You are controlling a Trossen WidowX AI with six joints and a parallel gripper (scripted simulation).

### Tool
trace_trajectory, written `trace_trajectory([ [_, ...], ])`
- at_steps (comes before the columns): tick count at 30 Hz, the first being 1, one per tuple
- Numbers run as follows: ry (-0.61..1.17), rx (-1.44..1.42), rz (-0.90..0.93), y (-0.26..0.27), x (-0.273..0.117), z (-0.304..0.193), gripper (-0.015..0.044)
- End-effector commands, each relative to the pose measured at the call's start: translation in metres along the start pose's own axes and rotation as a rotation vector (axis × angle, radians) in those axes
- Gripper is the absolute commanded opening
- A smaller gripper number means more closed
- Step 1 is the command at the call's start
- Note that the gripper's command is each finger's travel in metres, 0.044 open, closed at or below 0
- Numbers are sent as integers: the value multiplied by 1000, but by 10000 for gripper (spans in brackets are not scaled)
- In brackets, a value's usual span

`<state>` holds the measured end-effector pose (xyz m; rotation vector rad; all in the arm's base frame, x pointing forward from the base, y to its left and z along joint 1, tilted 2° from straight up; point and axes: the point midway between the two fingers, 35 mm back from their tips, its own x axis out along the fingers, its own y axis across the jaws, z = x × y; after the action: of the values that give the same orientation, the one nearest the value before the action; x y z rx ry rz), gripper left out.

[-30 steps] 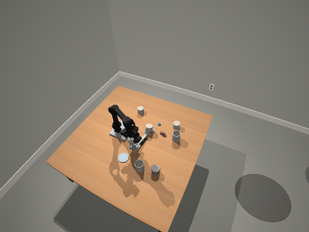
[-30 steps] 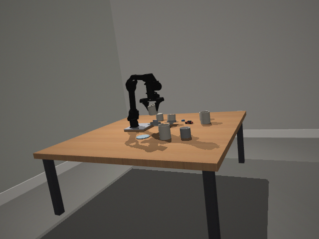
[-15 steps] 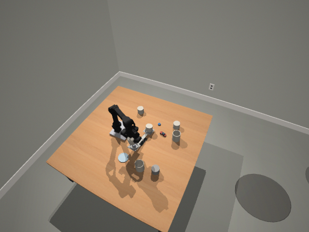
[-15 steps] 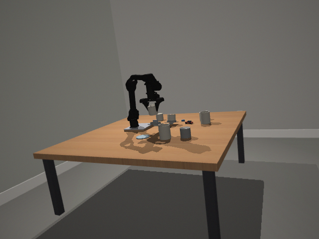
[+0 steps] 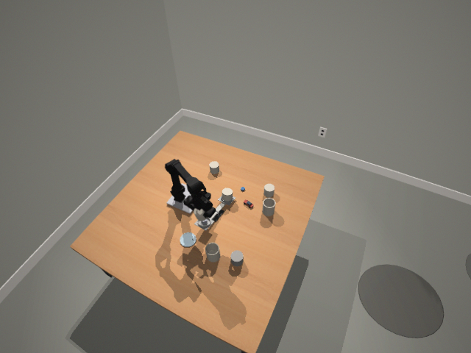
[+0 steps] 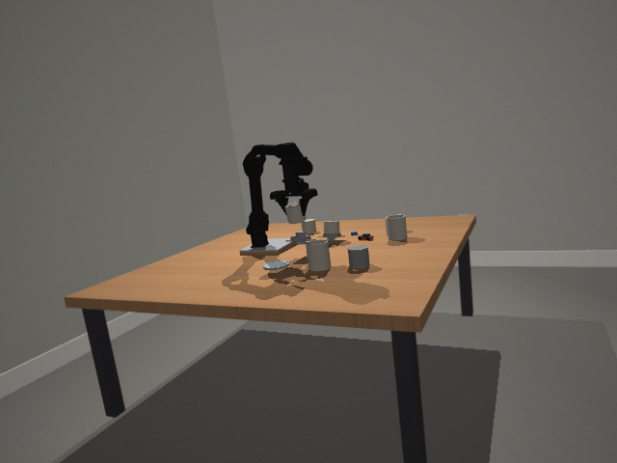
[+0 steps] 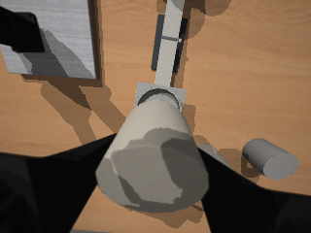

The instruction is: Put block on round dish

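My gripper [image 5: 200, 215] [image 6: 294, 212] [image 7: 155, 143] is shut on one pale cup [image 5: 198, 213] [image 6: 292, 214] [image 7: 151, 118]. It holds this cup slightly tilted, above the near pan [image 5: 208, 225] [image 7: 140, 92] of the balance. A grey round shape shows on that pan; the held cup covers part of it in the wrist view. I cannot tell whether a block is there. The other cup [image 5: 227, 195] [image 6: 331, 228] stands upright on the far pan. The balance beam [image 5: 218, 209] [image 7: 168, 53] joins the two pans. The pale blue round dish [image 5: 188, 240] [image 6: 276, 264] has nothing visible on it.
An open grey container [image 5: 212, 254] [image 6: 318, 256] and a grey cylinder [image 5: 237, 258] [image 6: 358, 258] [image 7: 279, 164] stand near the dish. Another container [image 5: 268, 208] [image 6: 396, 229], pale cylinders [image 5: 214, 167] [image 5: 269, 190], a toy car [image 5: 248, 203] [image 6: 364, 236] and a small blue object [image 5: 242, 188] [image 6: 354, 232] lie beyond the balance.
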<state>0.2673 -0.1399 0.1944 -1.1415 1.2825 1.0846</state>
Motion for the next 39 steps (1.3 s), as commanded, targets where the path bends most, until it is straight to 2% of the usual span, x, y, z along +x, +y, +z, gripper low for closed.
trace_trajectory([
  [1, 1, 0, -1, 0, 0, 0, 0],
  [24, 1, 0, -1, 0, 1, -1, 0],
  [39, 9, 3, -3, 58, 49, -102, 0],
])
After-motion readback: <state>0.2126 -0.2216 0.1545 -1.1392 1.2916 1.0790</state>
